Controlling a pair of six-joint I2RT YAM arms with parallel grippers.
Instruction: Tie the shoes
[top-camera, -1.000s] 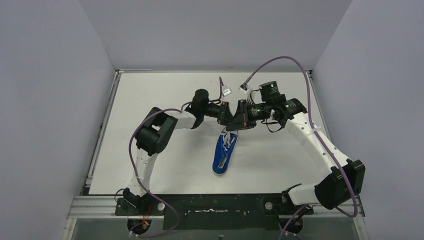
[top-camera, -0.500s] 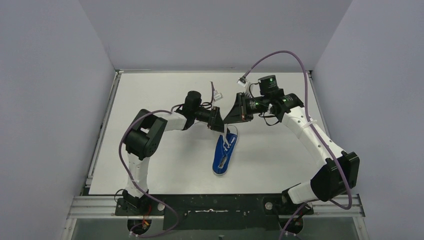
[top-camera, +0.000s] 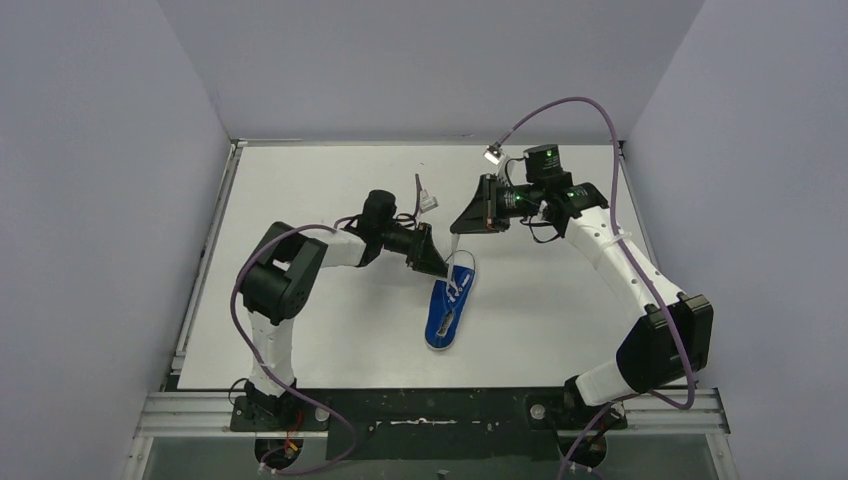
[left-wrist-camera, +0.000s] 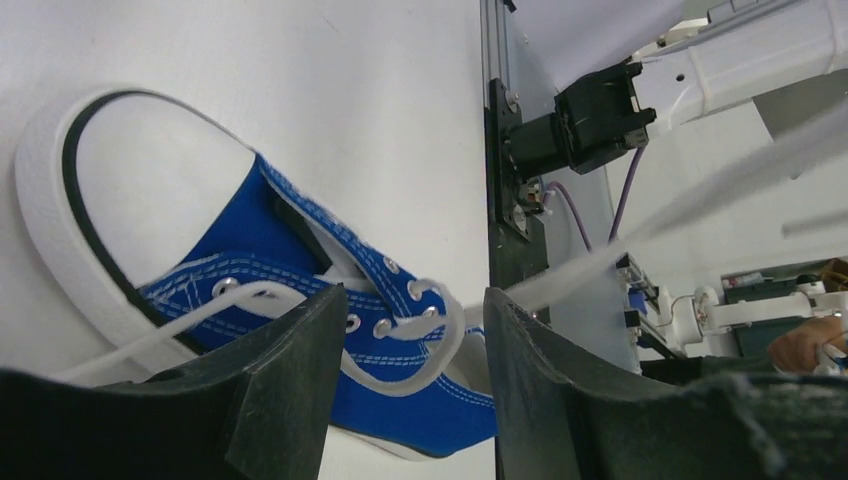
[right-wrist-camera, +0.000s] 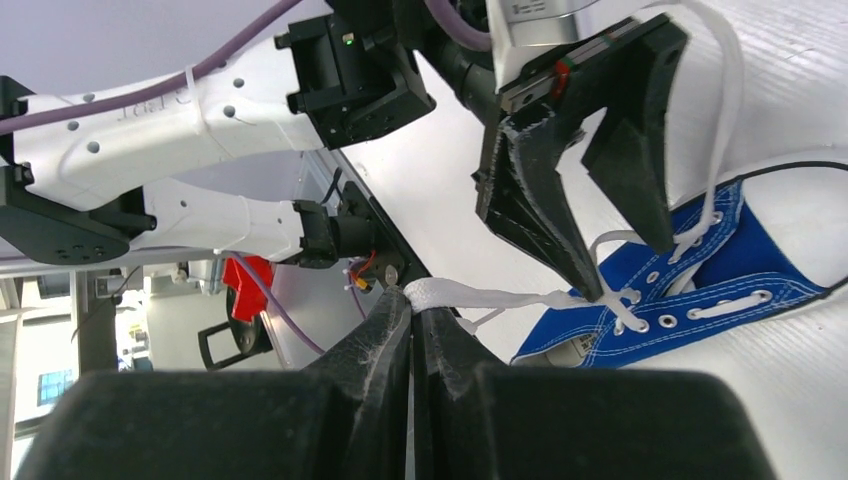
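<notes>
The blue sneaker (top-camera: 446, 308) with white toe cap lies mid-table, toe toward the far side. My left gripper (top-camera: 434, 264) is open and low at the shoe's lace area; in the left wrist view (left-wrist-camera: 415, 300) its fingers frame the eyelets and a lace loop (left-wrist-camera: 440, 345) without gripping. My right gripper (top-camera: 462, 222) hangs above the toe, shut on a white lace end (right-wrist-camera: 440, 293) that runs taut to the shoe (right-wrist-camera: 720, 290). In the right wrist view the left gripper (right-wrist-camera: 625, 265) straddles that lace, and a second lace strand (right-wrist-camera: 728, 110) rises past its outer finger.
The white table (top-camera: 300, 200) is enclosed by grey walls on three sides, with a metal rail (top-camera: 205, 260) along its left edge. Purple cables (top-camera: 585, 110) arc above both arms. The arm bases sit at the near edge (top-camera: 420, 410).
My left gripper has dropped down and left onto the shoe's lace area. My right gripper has drawn up and back, away from the left gripper, with the lace stretched tighter.
</notes>
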